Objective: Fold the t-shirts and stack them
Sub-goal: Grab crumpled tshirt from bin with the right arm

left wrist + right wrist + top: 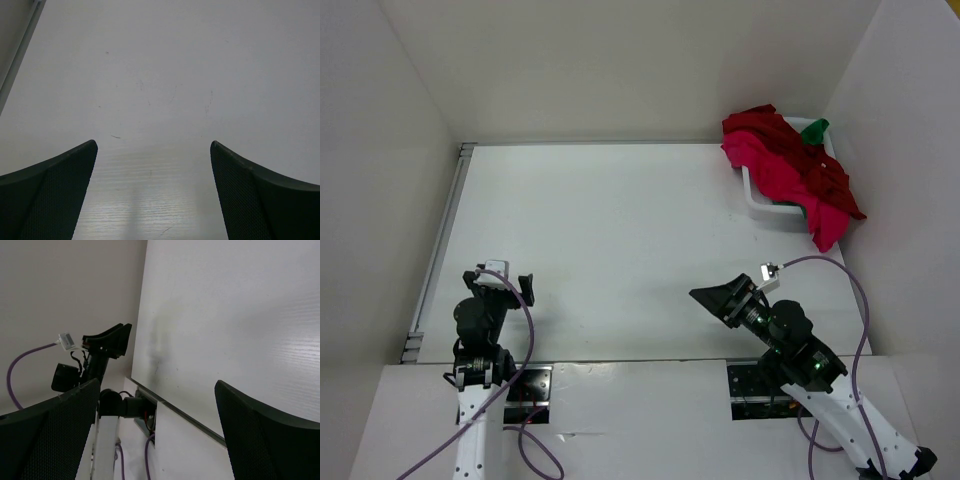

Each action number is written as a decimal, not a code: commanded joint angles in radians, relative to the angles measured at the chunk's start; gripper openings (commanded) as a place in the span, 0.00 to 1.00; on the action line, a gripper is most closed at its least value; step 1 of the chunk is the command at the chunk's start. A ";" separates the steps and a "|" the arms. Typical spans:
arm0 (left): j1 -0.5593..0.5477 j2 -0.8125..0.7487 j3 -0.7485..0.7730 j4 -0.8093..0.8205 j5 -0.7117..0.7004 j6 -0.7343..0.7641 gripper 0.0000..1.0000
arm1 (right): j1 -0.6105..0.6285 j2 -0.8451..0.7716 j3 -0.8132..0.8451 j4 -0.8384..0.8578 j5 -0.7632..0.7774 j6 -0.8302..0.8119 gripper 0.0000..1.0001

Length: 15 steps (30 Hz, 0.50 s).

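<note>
Not started: dark red shirt (pixel 757 125), crimson shirt (pixel 785 175) and green shirt (pixel 815 129) heaped unfolded over basket (pixel 757 198) at far right corner, left gripper (pixel 152 145) and right gripper (pixel 155 385) spread wide, empty, by near edge; all folding and stacking pending.

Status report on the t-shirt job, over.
Left gripper open, empty; right gripper open, empty. Dark red t-shirt, crimson t-shirt and green t-shirt heaped on the white basket, far right corner, none folded. Nothing seen blocking the way.
</note>
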 commanded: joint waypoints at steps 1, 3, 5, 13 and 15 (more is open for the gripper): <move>-0.002 -0.127 -0.023 0.022 0.013 0.016 1.00 | 0.008 -0.081 0.042 0.012 0.019 0.001 1.00; -0.002 -0.127 -0.023 0.022 0.013 0.016 1.00 | 0.008 -0.081 0.033 0.021 -0.012 -0.017 0.99; -0.002 -0.127 -0.023 0.022 0.013 0.016 1.00 | 0.008 -0.069 0.024 0.039 -0.024 -0.037 0.99; -0.002 -0.127 0.113 -0.109 0.737 1.071 1.00 | 0.008 0.437 0.428 0.061 -0.033 -0.338 0.99; -0.002 -0.127 0.094 0.064 0.666 1.114 1.00 | 0.008 0.601 0.601 0.040 -0.087 -0.576 0.99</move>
